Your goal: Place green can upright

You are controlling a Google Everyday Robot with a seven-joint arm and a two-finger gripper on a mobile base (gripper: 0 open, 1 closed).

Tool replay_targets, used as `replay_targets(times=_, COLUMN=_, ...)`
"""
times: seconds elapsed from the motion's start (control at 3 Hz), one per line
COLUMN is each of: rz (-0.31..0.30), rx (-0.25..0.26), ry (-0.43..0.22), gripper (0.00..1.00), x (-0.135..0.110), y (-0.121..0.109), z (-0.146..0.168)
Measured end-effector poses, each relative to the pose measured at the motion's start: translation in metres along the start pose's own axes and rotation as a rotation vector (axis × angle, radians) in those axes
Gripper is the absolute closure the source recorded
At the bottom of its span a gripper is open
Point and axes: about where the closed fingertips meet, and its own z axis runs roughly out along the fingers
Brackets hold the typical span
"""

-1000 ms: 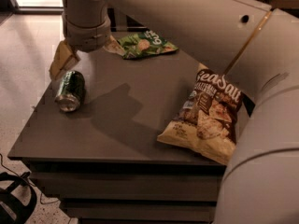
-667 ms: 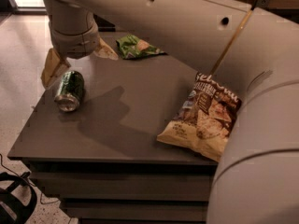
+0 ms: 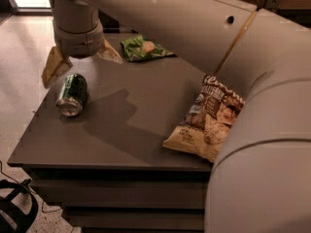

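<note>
A pale robot arm fills the top and right of the view, reaching in a long sweep over a dark grey table with drawer-like fronts below its top. The arm's shadow falls across the middle of the table.

On the table's right side, partly hidden behind the arm, lies a tan and brown chip bag, flat, its bottom corner near the table's front edge. At the table's far edge, towards the middle, lies a smaller green chip bag, crinkled and flat.

The gripper hangs over the table's far left corner, pointing down. Its two tan fingers are spread wide — one out past the table's left edge, the other over the tabletop — and they hold nothing.

The green can lies on its side near the table's left edge, below the spread fingers and closer to the front than they are. Its shiny silver end faces the table's front — the dark green body points back toward the gripper. Neither finger touches the can.
</note>
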Motion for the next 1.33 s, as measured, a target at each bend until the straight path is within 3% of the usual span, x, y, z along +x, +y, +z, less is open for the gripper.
replay_targets(times=0.33, rz=0.112, rx=-0.042, ry=0.012, gripper=0.00, x=-0.019, y=-0.006, z=0.010)
replay_targets(times=0.67, rz=0.217, rx=-0.039, ry=0.025, gripper=0.00, x=-0.034, y=-0.001, z=0.022)
replay_targets(times=1.33, rz=0.384, rx=0.045, ry=0.103, gripper=0.00, x=-0.035, y=0.024, z=0.044)
